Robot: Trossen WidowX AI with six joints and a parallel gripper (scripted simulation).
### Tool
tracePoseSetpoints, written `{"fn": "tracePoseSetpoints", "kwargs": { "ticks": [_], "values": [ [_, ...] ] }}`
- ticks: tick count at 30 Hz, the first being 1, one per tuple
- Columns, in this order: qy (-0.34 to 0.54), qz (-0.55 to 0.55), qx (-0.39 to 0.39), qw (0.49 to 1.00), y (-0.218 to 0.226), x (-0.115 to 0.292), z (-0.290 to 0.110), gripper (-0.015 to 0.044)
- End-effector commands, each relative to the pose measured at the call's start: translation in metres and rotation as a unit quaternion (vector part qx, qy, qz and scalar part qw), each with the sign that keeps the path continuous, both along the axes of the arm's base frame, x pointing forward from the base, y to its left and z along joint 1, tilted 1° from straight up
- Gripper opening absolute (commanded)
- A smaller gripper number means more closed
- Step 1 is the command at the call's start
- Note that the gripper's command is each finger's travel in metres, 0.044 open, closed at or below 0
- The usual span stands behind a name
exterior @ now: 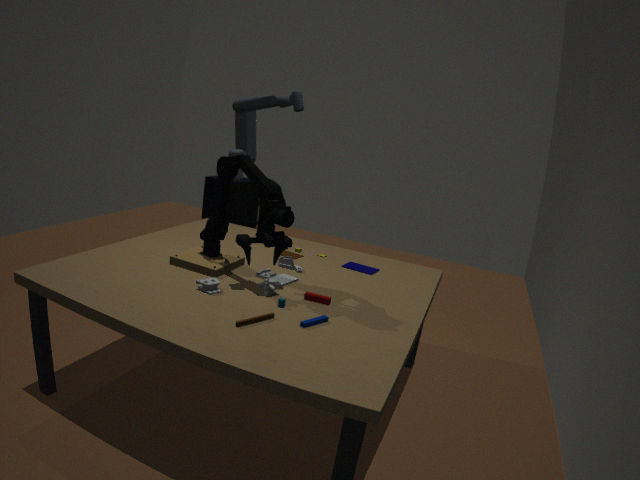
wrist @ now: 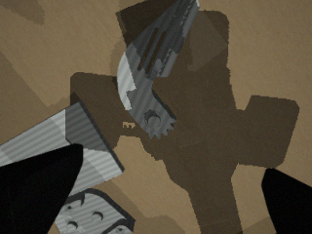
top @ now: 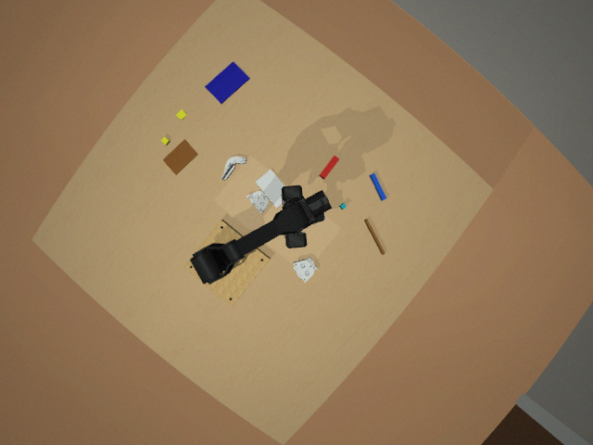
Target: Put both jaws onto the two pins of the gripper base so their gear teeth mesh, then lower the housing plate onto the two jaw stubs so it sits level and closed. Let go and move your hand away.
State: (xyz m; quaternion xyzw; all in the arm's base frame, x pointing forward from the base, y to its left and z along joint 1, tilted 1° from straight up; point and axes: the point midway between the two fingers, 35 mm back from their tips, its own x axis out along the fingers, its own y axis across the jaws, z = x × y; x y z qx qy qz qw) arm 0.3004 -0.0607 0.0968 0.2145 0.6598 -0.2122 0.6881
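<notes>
My gripper (exterior: 262,264) (wrist: 174,166) is open and empty above the table. One grey jaw (wrist: 141,99) (exterior: 268,287) lies below and ahead of the fingers, its toothed end with a round hole toward them; the arm hides it in the top view. The other jaw (top: 234,165) (exterior: 286,262) lies apart, beyond a flat white plate (top: 269,184) (exterior: 285,279) (wrist: 99,163). A white part with round features (top: 258,201) (exterior: 266,273) (wrist: 89,204) lies beside that plate. A similar white part (top: 305,269) (exterior: 208,283) lies apart. I cannot tell which is base or housing plate.
A teal piece (top: 342,206) (exterior: 281,302), a red bar (top: 329,167) (exterior: 317,298), a blue bar (top: 377,186) (exterior: 314,321) and a brown stick (top: 374,236) (exterior: 255,319) lie beyond the gripper. Dark blue (top: 227,82) and brown (top: 180,157) rectangles and two yellow pieces lie farther off.
</notes>
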Motion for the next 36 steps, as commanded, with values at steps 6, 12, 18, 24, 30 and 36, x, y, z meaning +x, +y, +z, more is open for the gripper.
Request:
{"fn": "tracePoseSetpoints", "kwargs": {
  "ticks": [6, 12, 18, 24, 30, 36],
  "values": [
    [0.000, 0.000, 0.000, 1.000, 0.0000, 0.0000, 0.0000, 0.0440],
    [0.000, 0.000, 0.000, 1.000, 0.0000, 0.0000, 0.0000, 0.0309],
    [0.000, 0.000, 0.000, 1.000, 0.0000, 0.0000, 0.0000, 0.0151],
    [0.000, 0.000, 0.000, 1.000, 0.0000, 0.0000, 0.0000, 0.0000],
    [0.000, 0.000, 0.000, 1.000, 0.0000, 0.0000, 0.0000, 0.0000],
    [0.000, 0.000, 0.000, 1.000, 0.0000, 0.0000, 0.0000, 0.0000]
  ]
}}
